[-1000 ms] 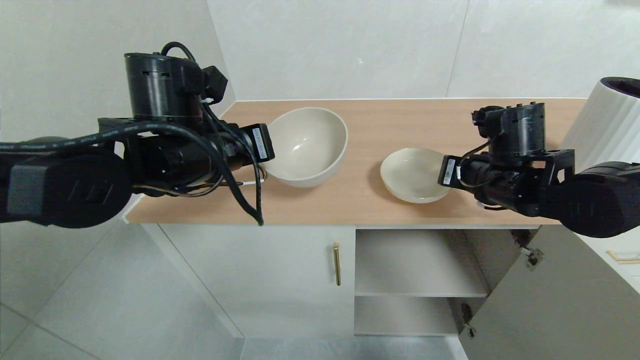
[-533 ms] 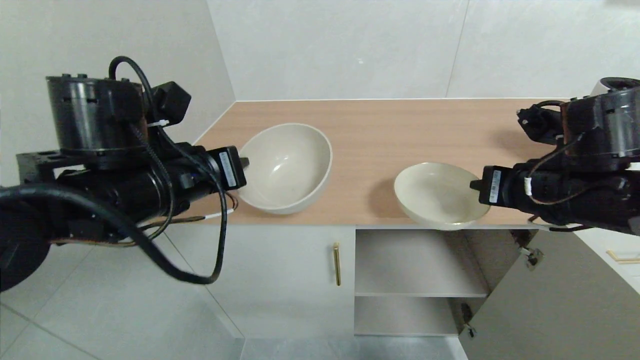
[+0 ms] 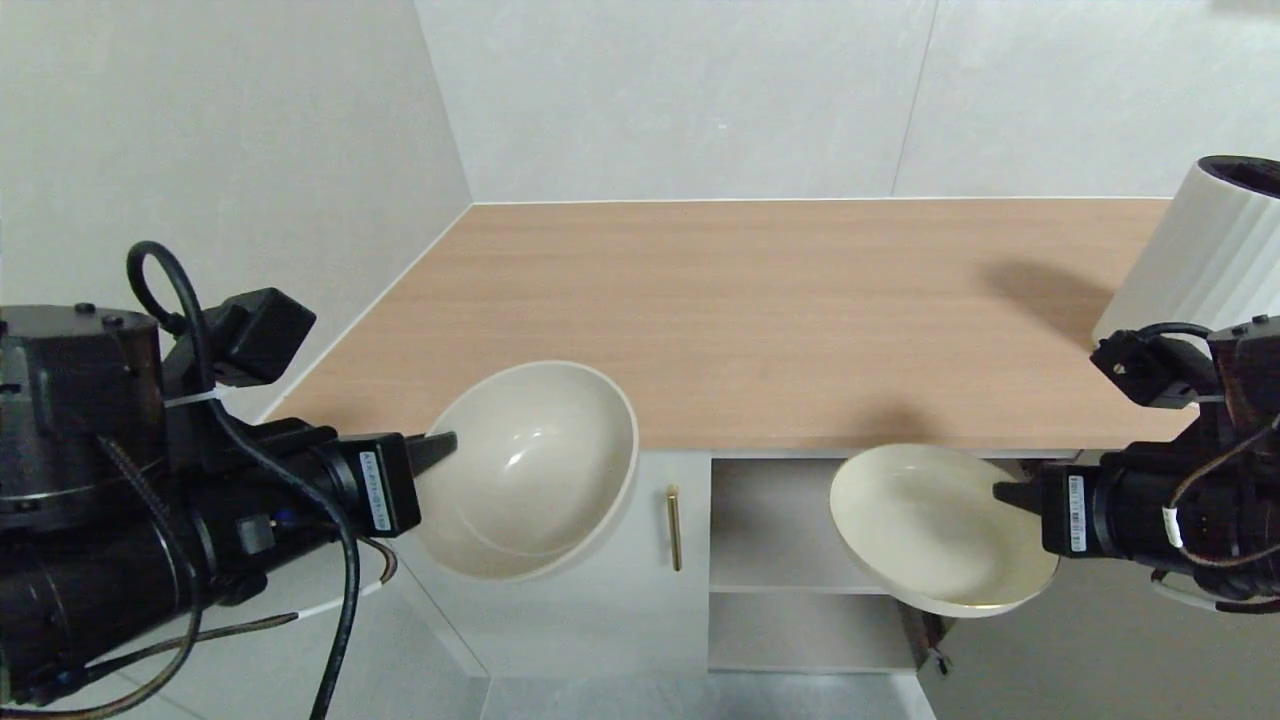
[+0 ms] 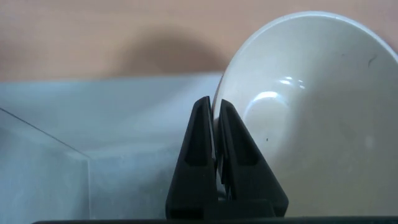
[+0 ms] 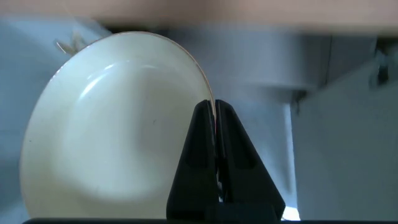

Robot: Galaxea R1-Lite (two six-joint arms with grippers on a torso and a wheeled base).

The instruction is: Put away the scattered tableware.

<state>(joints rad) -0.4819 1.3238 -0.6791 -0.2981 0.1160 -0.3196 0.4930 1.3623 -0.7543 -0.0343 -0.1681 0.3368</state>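
Before the open cabinet [image 3: 785, 525]: two bowls held aloft.
Left gripper [image 3: 443, 444] clamps deep bowl [image 3: 530, 480] rim; right gripper [image 3: 1003, 491] clamps shallow bowl [image 3: 930, 530] rim.

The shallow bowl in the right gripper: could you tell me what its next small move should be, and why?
Probably ease it forward into the open cabinet: the right gripper is shut on the rim of the shallow bowl, holding it off the counter, in front of the shelf.
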